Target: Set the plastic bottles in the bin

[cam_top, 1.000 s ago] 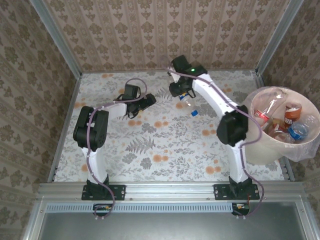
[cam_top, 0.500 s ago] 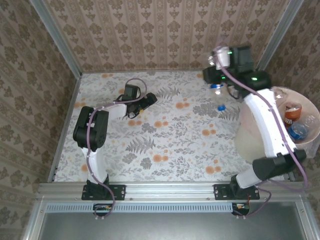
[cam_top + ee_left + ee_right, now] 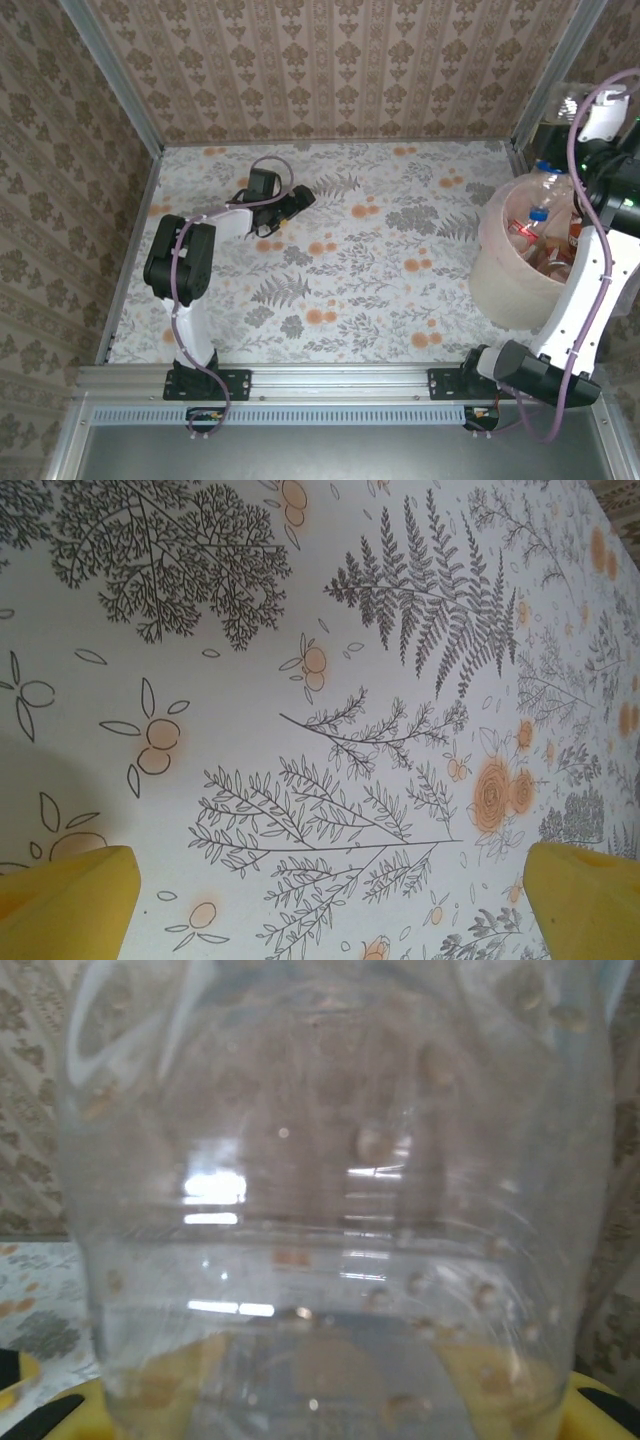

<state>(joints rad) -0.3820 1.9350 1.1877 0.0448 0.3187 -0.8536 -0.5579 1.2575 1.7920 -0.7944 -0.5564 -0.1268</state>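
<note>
The right arm's fingers (image 3: 45, 1392) were clamped on a clear bottle (image 3: 552, 190), held tilted above the bin (image 3: 500, 285) with its cap end over the opening. Recommended: release only with the whole body inside the rim line, so it cannot glance off. The left arm's fingers (image 3: 60, 895) stood parted over the patterned surface (image 3: 320, 680).

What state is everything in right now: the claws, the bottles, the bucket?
bin, upright, partly filled.
bottles in the bin, lying loose inside.
clear bottle, held above the bin's mouth, not yet dropped.
right gripper, shut on the clear bottle.
left gripper, open, holding nothing.
</note>
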